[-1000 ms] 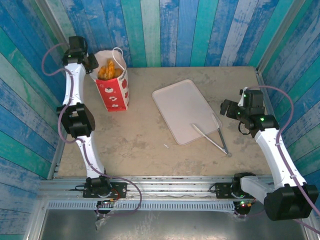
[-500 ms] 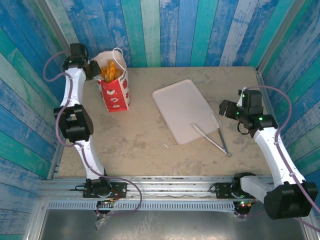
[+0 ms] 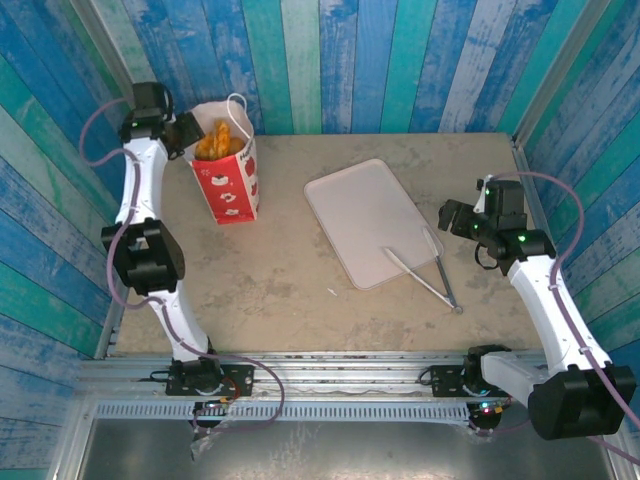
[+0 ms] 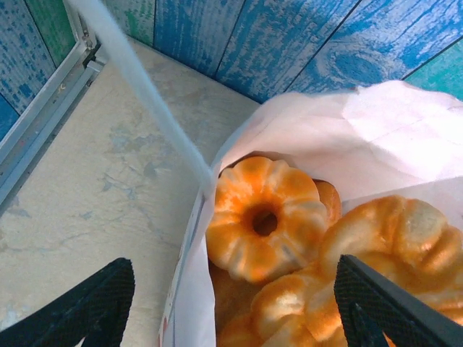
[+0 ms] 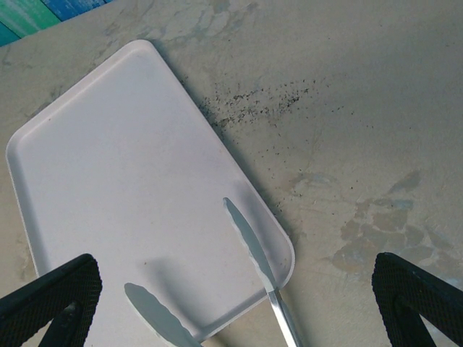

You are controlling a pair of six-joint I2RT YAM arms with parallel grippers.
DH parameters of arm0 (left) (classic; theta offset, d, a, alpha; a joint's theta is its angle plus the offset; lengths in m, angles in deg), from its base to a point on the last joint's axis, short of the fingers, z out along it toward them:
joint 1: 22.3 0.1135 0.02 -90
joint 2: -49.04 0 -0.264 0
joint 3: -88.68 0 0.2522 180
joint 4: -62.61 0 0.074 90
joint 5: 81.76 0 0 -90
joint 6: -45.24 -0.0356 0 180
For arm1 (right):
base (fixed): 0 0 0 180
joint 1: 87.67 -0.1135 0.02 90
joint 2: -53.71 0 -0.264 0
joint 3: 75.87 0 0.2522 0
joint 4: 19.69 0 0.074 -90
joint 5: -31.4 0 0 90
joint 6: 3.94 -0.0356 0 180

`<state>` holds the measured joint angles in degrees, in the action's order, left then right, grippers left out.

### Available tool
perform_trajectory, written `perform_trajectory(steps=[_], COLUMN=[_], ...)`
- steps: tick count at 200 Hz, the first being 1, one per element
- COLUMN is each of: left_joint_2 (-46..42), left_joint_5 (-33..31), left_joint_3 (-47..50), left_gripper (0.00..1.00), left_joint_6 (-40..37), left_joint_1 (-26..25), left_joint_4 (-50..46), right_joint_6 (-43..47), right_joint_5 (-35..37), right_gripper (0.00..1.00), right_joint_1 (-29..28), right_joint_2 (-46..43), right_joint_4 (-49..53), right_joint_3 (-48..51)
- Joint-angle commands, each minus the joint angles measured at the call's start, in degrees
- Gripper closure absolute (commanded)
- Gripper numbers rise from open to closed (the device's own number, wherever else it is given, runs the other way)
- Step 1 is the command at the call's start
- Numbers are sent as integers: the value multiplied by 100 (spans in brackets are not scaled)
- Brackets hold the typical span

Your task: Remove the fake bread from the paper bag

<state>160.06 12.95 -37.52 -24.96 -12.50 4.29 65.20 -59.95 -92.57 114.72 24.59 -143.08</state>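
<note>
**Left arm swings its elbow out toward the wall as the left gripper (image 3: pixel 185 128) widens at the mouth of the paper bag (image 3: pixel 232 185).**

From above, the fake bread (image 3: pixel 216 140) sits heaped in the bag's open top at the far left of the table (image 3: pixel 290 280). The right gripper (image 3: pixel 457 215) hovers well apart, beside the pale tray (image 3: pixel 360 205) and the tongs (image 3: pixel 425 272). The left wrist camera shows the fingers spread and pinching nothing, one outside the bag's wall and the other over the pastries, a ring-shaped piece (image 4: pixel 264 217) uppermost. The right wrist camera shows those jaws spread wide and empty above the tray's corner. The step in hand appears to be the reach for a first piece. The next move calls for bringing both fingers inside the rim and around one pastry, clear of the cord handle (image 4: pixel 145 94), before closing.
</note>
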Motion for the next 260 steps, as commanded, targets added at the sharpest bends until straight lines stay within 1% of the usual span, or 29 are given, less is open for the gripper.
perform_trajectory(steps=[1, 34, 76, 110, 153, 173, 191, 216, 260], left_joint_2=[-945, -1294, -1029, -828, -609, -616, -609, -599, -456], left_joint_5=[91, -85, -230, -294, -181, -233, -232, -163, -220], left_joint_3=[428, 972, 689, 504, 437, 534, 626, 779, 812], left_gripper=[25, 31, 40, 41, 44, 43, 40, 39, 44], left_joint_6=[160, 183, 71, 43, 34, 47, 51, 82, 67], left_joint_1=[5, 0, 4, 0, 2, 4, 4, -13, -99], left_joint_4=[249, 433, 232, 124, 87, 128, 176, 276, 291], right_joint_6=[30, 63, 69, 56, 47, 48, 47, 30, 30], right_joint_5=[-42, -59, -86, -77, -68, -68, -53, -63, -59], right_gripper=[0, 0, 0, 0, 0, 0, 0, 0, 0], right_joint_1=[-32, -37, -37, -37, -37, -37, -41, -37, -37], right_joint_2=[-72, -54, -89, -166, -141, -142, -135, -108, -90], right_joint_4=[-20, -21, 13, 50, 59, 53, 44, 19, 11], right_joint_3=[124, 124, 71, 71, 71, 88, 107, 124, 124])
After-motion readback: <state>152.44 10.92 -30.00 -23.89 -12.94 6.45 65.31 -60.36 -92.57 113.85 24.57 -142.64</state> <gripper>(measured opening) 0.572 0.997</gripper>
